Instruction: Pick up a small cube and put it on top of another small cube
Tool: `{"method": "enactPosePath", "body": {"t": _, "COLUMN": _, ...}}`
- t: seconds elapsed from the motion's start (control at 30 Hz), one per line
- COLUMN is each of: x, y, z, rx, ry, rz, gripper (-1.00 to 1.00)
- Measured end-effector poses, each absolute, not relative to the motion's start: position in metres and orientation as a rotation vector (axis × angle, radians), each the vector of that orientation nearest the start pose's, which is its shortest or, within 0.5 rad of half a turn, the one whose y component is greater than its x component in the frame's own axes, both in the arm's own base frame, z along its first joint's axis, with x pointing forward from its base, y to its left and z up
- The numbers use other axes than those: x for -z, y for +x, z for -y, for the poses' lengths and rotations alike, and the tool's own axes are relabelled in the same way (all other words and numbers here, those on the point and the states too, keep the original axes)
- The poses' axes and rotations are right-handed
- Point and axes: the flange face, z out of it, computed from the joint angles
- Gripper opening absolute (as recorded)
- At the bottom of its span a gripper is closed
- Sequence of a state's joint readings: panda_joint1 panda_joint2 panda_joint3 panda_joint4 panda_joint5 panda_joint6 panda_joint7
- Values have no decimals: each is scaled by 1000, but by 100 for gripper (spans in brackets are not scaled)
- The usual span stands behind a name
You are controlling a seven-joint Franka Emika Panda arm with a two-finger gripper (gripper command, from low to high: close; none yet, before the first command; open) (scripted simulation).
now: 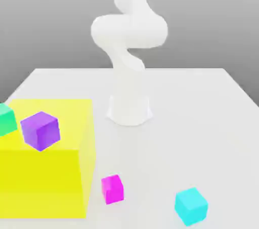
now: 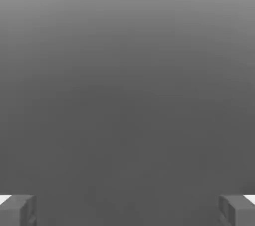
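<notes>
Magenta cube: one | cyan cube: one | yellow block: one | hand: released

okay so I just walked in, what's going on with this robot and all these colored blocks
A robot arm is meant to stack one small cube on another, but it isn't handling anything at this moment. Its gripper is open with nothing between the fingers. The magenta cube and the cyan cube sit apart on the pale surface, while the purple cube and a green one are over by the big yellow block. No stack has been made from the magenta cube yet.
</notes>
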State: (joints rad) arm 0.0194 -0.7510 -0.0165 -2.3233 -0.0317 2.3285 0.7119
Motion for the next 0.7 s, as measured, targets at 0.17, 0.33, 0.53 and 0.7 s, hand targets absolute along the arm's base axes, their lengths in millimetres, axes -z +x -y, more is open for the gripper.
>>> {"method": "enactPosePath", "body": {"t": 0.17, "x": -629, "y": 402, "z": 6, "rx": 969, "ry": -2770, "rz": -682, "gripper": 0}}
{"method": "enactPosePath", "body": {"t": 0.33, "x": -571, "y": 428, "z": 12, "rx": 887, "ry": -2947, "rz": -407, "gripper": 0}}
{"method": "enactPosePath", "body": {"t": 0.53, "x": -500, "y": 448, "z": 20, "rx": 750, "ry": -3096, "rz": -38, "gripper": 0}}
{"method": "enactPosePath", "body": {"t": 0.7, "x": -440, "y": 456, "z": 27, "rx": 611, "ry": -3157, "rz": 292, "gripper": 0}}
